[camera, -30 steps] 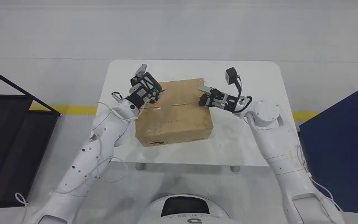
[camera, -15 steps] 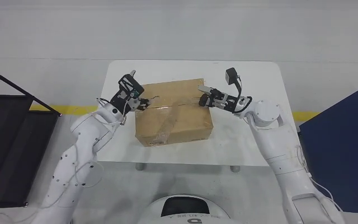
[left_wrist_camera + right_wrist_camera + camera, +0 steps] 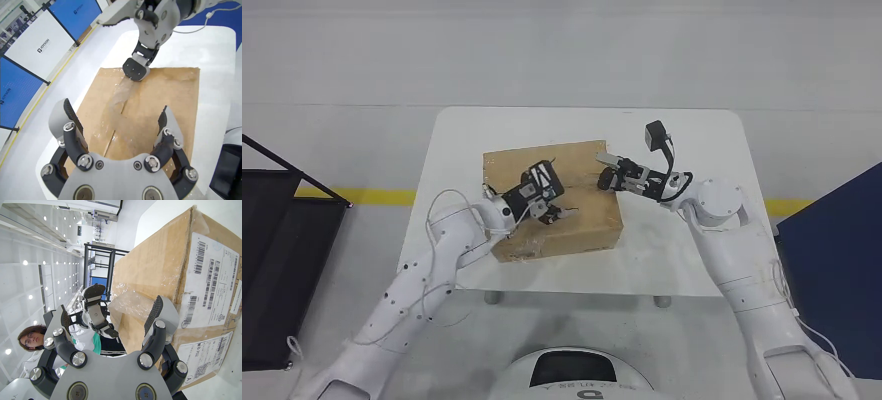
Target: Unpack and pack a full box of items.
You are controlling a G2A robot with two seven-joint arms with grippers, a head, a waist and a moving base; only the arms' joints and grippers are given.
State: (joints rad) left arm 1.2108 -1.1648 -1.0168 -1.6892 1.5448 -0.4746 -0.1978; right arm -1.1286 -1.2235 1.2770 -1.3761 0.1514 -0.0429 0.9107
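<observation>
A brown cardboard box (image 3: 587, 222) sits closed on the white table (image 3: 692, 150) — flaps down, wrinkled clear tape (image 3: 121, 94) along its centre seam, white barcode labels (image 3: 211, 275) on one side.

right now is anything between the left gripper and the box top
Nothing visible does. The left gripper hangs open directly over the box, above its taped seam. The tape covers the seam, and the right gripper sits open at the seam's far end.
</observation>
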